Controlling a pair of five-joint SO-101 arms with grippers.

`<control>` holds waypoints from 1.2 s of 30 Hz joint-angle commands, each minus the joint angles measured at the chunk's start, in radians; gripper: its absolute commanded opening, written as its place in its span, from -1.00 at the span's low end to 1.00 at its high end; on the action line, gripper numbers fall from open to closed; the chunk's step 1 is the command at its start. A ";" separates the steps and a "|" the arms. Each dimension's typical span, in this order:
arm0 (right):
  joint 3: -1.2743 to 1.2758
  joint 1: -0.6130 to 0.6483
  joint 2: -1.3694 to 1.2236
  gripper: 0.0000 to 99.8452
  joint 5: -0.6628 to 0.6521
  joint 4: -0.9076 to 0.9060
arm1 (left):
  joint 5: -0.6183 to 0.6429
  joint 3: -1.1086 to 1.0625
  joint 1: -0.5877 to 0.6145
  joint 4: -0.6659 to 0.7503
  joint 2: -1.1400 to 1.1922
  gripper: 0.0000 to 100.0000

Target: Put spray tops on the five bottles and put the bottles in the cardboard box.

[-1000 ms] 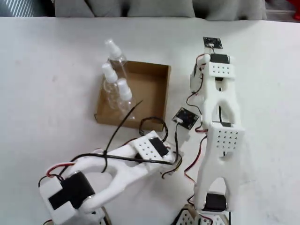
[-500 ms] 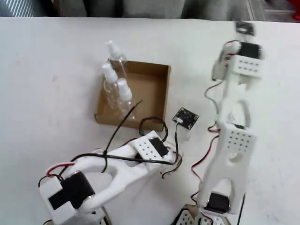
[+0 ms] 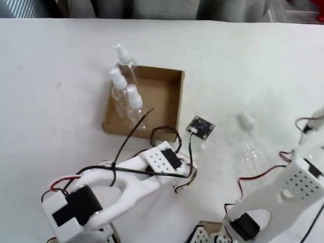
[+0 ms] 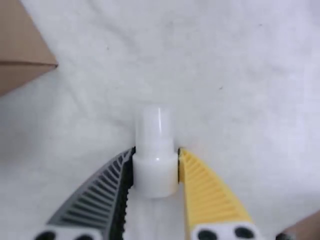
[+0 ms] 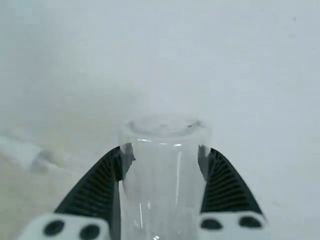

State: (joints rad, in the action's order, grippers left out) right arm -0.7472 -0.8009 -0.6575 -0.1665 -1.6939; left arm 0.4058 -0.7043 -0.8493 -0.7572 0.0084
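My left gripper [image 4: 156,153] is shut on a white spray top [image 4: 155,135] just above the white table, a short way from a corner of the cardboard box [image 4: 20,55]. My right gripper [image 5: 163,150] is shut on a clear bottle [image 5: 162,175] that has no top, its black fingers [image 5: 100,185] on either side. From above, the cardboard box [image 3: 162,93] holds three topped bottles [image 3: 126,96] along its left side. Another clear bottle with a spray top [image 3: 248,139] lies on the table right of the box. The left arm [image 3: 162,159] sits in front of the box, the right arm [image 3: 298,182] at the right edge.
A small camera board [image 3: 200,127] on the left arm's wrist hangs beside the box's front right corner, with loose wires [image 3: 167,134] around it. The table [image 3: 61,61] stretches bare to the left and behind the box.
The right arm has swung from the middle back of the table to the right edge, uncovering the lying bottle. The left arm has not moved.
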 commanded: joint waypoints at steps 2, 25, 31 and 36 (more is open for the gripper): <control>0.060 -0.160 0.065 -0.97 -0.167 0.007 | -0.011 0.005 -0.012 0.015 -0.054 -0.96; 0.278 -0.280 0.156 -0.46 -0.430 0.240 | -0.011 -0.018 -0.012 0.021 -0.061 -0.96; 0.253 -0.305 0.242 -0.47 -0.500 0.159 | -0.011 -0.018 -0.012 0.021 -0.061 -0.96; 0.261 -0.375 0.285 -0.69 -0.585 0.085 | -0.011 -0.018 -0.012 0.018 -0.062 -0.96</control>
State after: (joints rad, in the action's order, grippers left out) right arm -0.4419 -1.1339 -0.4473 -0.6928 -1.5620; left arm 0.4058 -0.7227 -0.8493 -0.7572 0.0084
